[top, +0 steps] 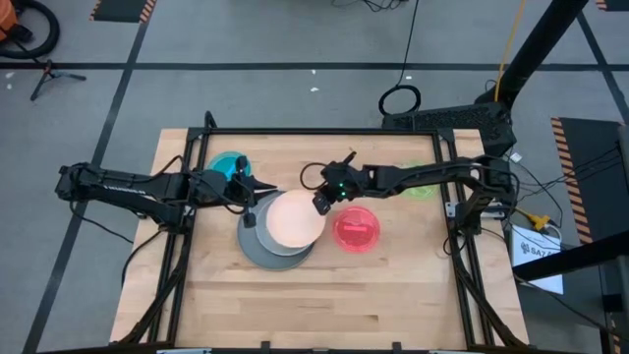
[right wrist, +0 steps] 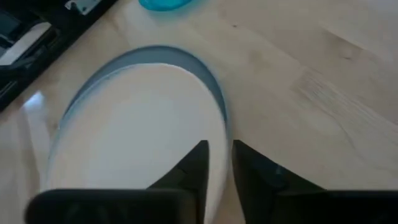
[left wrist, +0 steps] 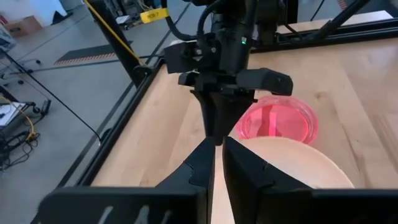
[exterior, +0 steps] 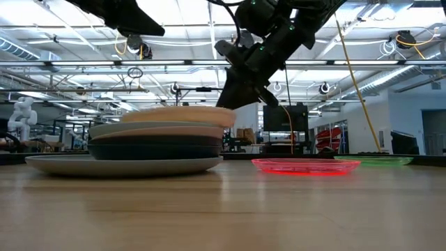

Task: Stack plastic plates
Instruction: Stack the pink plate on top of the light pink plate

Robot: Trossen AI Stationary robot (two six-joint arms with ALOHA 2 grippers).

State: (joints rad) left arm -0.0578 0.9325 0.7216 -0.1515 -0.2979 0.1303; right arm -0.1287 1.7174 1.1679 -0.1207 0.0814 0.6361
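My right gripper seems pinched on the rim of the peach plate, atop the stack beside it (left gripper opposite, nearly closed, apparently empty). A skewed release could slide it off. I read no labels.

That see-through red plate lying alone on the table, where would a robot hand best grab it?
By its raised rim. The red plate lies flat on the table, so only the edge gives purchase. I would come from above on its open side, away from the stack.
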